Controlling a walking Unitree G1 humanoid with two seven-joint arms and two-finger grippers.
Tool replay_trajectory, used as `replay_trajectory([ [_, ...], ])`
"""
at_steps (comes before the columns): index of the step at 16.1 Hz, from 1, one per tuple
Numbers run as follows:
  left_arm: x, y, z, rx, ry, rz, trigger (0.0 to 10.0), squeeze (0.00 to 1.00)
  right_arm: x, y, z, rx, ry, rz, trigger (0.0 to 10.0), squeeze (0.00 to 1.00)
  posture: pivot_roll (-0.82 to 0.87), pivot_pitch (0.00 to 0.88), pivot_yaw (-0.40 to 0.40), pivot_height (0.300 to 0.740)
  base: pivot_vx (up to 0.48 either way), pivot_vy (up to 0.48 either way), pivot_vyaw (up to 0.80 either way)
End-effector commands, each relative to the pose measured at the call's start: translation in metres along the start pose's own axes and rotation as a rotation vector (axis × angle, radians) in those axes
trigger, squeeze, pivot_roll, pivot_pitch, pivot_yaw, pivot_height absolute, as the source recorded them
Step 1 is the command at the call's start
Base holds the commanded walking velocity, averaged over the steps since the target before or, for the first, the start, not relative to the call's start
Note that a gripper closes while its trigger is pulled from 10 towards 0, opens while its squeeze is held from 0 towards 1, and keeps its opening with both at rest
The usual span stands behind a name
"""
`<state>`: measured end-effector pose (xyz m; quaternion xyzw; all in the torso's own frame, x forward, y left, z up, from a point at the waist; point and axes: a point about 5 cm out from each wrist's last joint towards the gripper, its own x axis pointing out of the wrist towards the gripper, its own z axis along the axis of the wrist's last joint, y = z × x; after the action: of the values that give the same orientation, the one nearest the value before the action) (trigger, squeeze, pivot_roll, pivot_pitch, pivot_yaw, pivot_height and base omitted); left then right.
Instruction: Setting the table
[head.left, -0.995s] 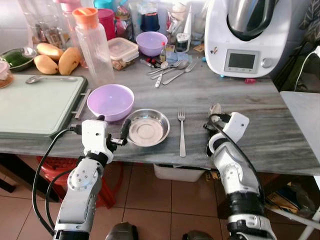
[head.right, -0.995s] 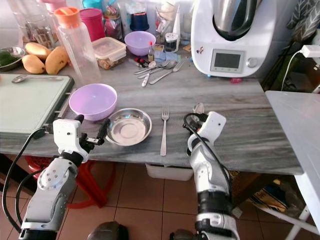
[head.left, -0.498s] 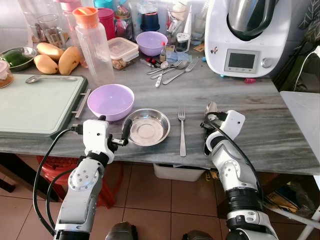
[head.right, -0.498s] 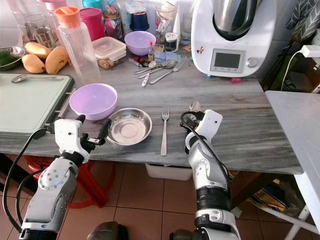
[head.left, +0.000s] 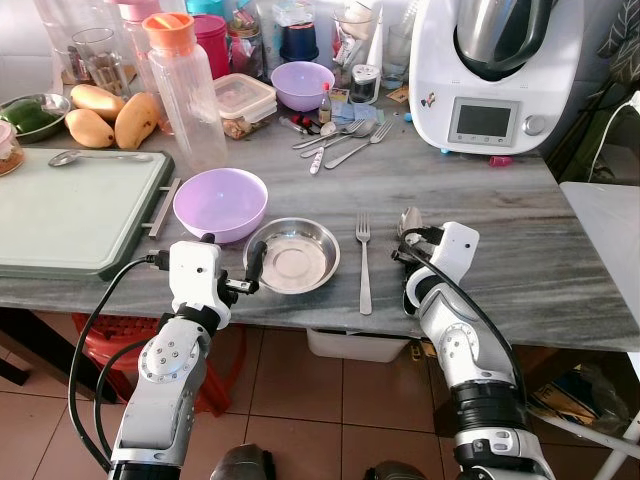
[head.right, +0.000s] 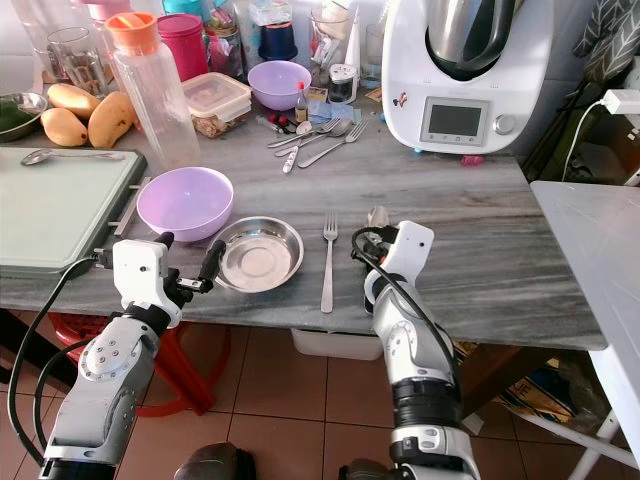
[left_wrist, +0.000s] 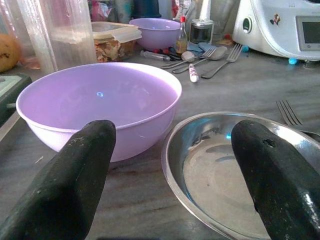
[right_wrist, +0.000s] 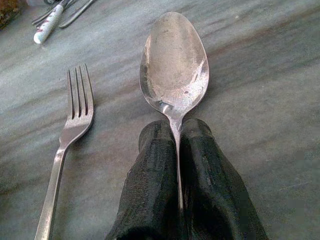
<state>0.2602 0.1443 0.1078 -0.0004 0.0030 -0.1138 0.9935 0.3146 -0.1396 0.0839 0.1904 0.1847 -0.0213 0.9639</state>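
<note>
Pinching the spoon by its handle, the right gripper held it beside the fork; plate already set, left gripper spread, spoon unreleased.

Silver jointed arms, white wrist housings, looping black cables, thick black-fingered left claw.
</note>
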Motion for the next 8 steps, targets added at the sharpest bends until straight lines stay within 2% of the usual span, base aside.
replay_trajectory([
  [1,0.0000,-0.0013,0.0021,0.009,-0.002,-0.014,10.0,0.00,-0.0018,-0.0039,-0.0136,-0.005,0.067,-0.011,10.0,0.00,0.01,0.018,0.004,0.719,0.000,0.000,0.00],
  [8,0.0002,-0.0017,0.0016,0.011,0.001,-0.016,10.0,0.00,-0.0033,-0.0006,-0.0214,-0.015,0.135,0.026,10.0,0.00,0.01,0.019,0.005,0.719,0.000,0.000,0.00],
])
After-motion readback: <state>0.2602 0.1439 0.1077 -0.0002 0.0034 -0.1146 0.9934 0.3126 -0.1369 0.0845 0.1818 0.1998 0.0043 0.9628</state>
